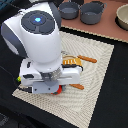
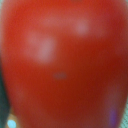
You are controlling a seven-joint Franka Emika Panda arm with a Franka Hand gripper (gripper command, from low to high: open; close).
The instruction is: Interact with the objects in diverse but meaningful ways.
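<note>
Woven mat [image 1: 95, 75], arm over tomato [image 2: 64, 64]; grey pots [image 1: 91, 12] behind; fingers' state hidden

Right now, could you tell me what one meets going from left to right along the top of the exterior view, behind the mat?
Robot arm → smaller grey pot → larger grey pot → beige bowl, cut off by the picture's edge.

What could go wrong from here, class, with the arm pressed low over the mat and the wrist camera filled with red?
1. The tomato fills the blurred wrist view, so the gripper's state is hidden; a round toy could squirt out of a poor grasp.
2. The arm covers most of the mat around it; the bread loaf and sausage stick lie close and could get knocked.
</note>
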